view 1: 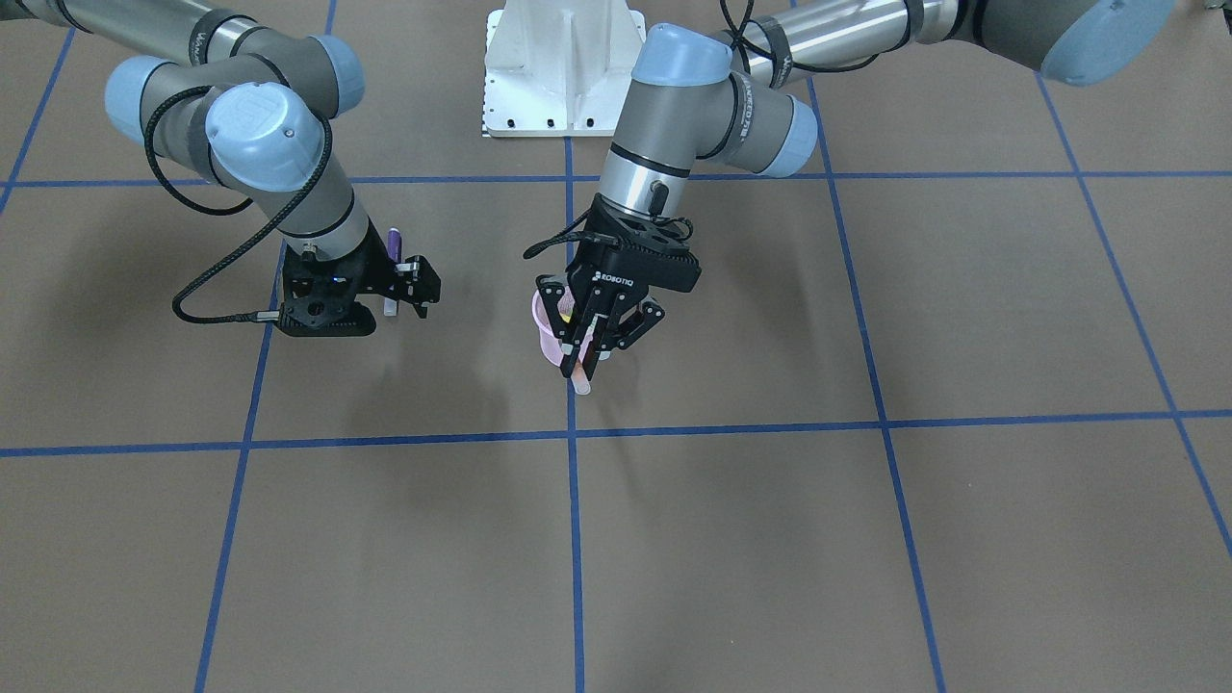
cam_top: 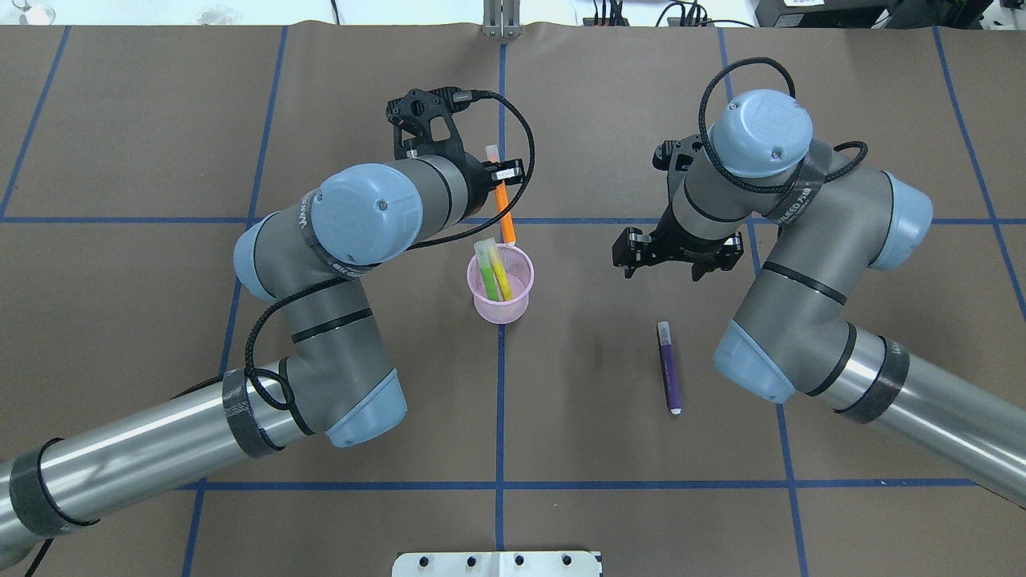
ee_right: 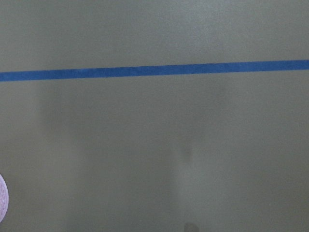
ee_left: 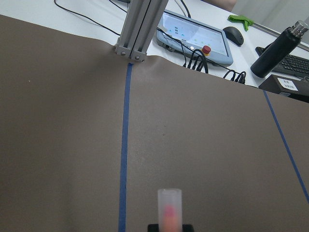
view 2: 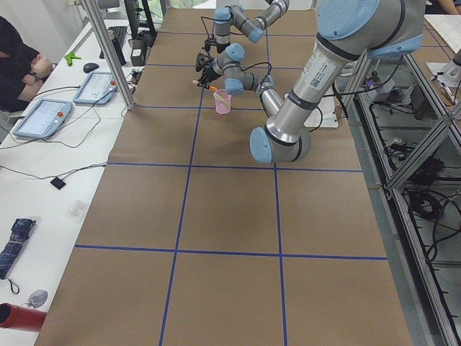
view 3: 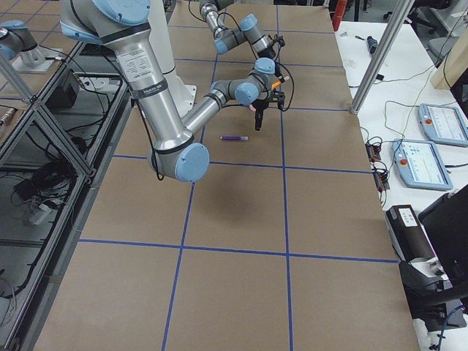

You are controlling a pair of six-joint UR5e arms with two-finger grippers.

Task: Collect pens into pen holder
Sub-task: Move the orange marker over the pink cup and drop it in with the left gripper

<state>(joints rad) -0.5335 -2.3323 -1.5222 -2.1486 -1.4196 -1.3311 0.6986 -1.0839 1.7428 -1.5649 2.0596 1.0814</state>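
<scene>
Left claw (cam_top: 501, 171) pinches the tilted orange pen (cam_top: 504, 212), whose lower end is at the rim of the cup (cam_top: 501, 314) near the worktop's (cam_top: 561, 417) middle. Green pen (cam_top: 486, 268) and yellow pen (cam_top: 501, 274) stand inside. Purple pen (cam_top: 669, 369) lies flat right of the cup, nearer the robot's edge. Right claw (cam_top: 676, 252) hangs spread, empty.

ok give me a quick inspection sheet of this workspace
surface: brown paper table cover with blue tape grid
job's things: pink pen holder upright, green pen and yellow pen inside; orange pen held tilted, lower tip by the holder's rim; purple pen lying loose on the cover
clutter: nothing seen
grippers: left claw shut on orange pen; right claw open, empty
cables: black cable looped at left wrist, another at right
surroundings: side bench with pendants, a seated person
</scene>
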